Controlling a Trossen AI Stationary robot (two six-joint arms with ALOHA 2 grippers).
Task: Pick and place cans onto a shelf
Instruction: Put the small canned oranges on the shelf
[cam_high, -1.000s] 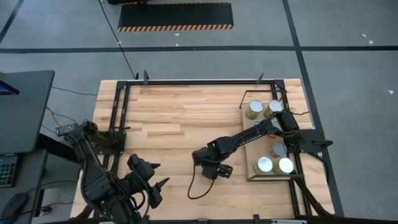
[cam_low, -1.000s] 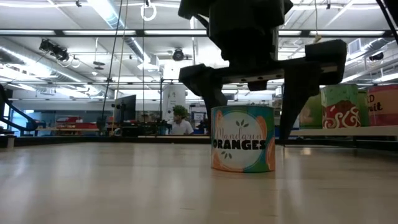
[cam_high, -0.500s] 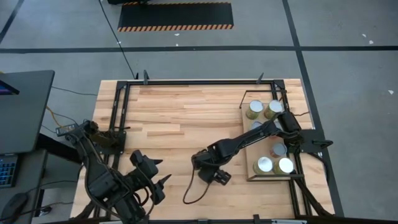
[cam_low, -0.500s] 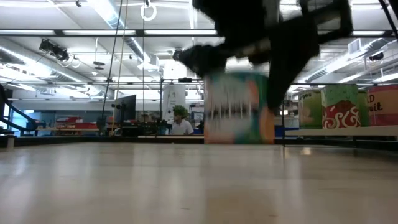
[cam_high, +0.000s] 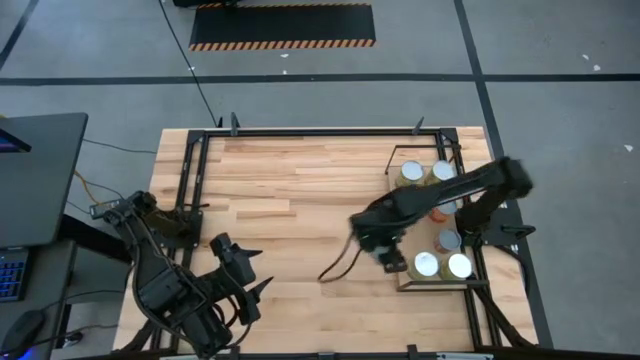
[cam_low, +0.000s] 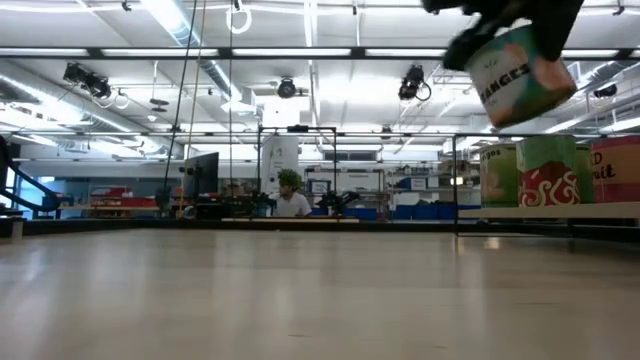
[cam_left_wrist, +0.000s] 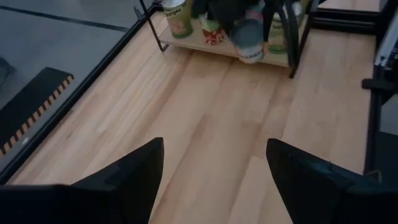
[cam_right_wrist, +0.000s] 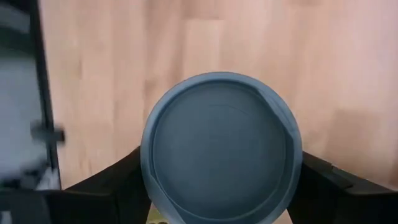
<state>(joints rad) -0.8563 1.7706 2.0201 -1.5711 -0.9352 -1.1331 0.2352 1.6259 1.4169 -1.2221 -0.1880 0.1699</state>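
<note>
My right gripper (cam_high: 386, 246) is shut on a Mandarin Oranges can (cam_low: 520, 68) with a blue-grey top (cam_right_wrist: 221, 146). It holds the can high above the table, just left of the shelf (cam_high: 422, 238). The can also shows in the left wrist view (cam_left_wrist: 249, 38). The shelf is a light-wood panel in a black frame. Several cans stand on their bases on it: two at its far end (cam_high: 408, 176) and three toward its near end (cam_high: 427, 265). My left gripper (cam_high: 246, 286) is open and empty near the table's near left (cam_left_wrist: 214, 180). My right gripper pinches the can between its two fingers (cam_right_wrist: 118, 183), one on each of two opposite sides of the wall (cam_right_wrist: 148, 169), just below the top rim. The fingers come from above, pointing down. The can hangs clear of the table and is tilted in the low view.
The shelf's black frame posts (cam_low: 456, 185) rise beside the shelf's cans (cam_low: 545, 170). A black rail frame (cam_high: 190, 175) runs along the table's left, far and right edges. A cable (cam_high: 338, 268) trails from my right arm over the bare wood at the middle (cam_high: 290, 190).
My right gripper has lifted the orange can off the table, where it stood upright. It has carried the can up and toward the table's right edge, to beside the shelf. The can is now tilted and clear of the table.
</note>
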